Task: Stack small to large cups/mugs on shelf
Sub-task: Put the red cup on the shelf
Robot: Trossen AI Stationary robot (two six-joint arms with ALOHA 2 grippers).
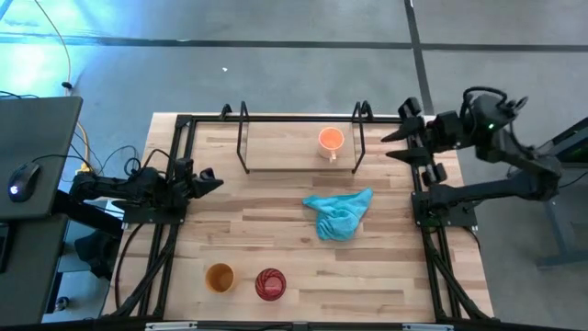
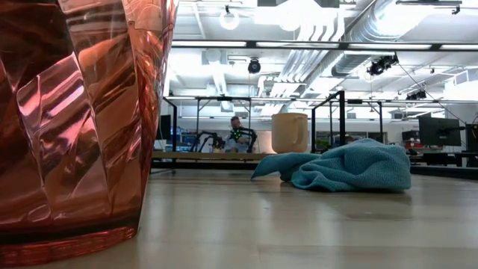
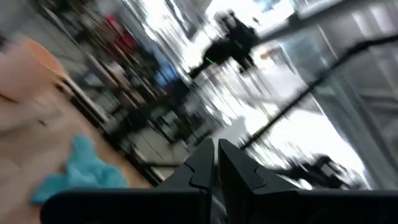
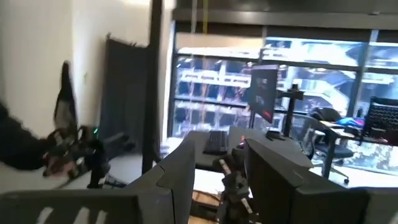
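The light orange mug (image 1: 331, 140) (image 2: 290, 133) stands upright on the shelf (image 1: 285, 152), a light-wood board in a black rod frame at the table's far side. The yellow-orange cup (image 1: 220, 277) and the red ribbed cup (image 1: 270, 284) (image 2: 75, 112) stand side by side near the table's near edge. My left gripper (image 1: 211, 179) (image 3: 215, 160) hovers shut at the table's left side, pointing right. My right gripper (image 1: 397, 146) (image 4: 217, 152) is open beyond the shelf's right end, above the table's right edge. Neither gripper touches anything.
A crumpled turquoise cloth (image 1: 338, 213) (image 2: 336, 168) lies in the table's middle, between the shelf and the two near cups. Black frame rails (image 1: 170, 230) run along the table's left and right edges. A desk with a mouse (image 1: 23, 179) stands left of the table.
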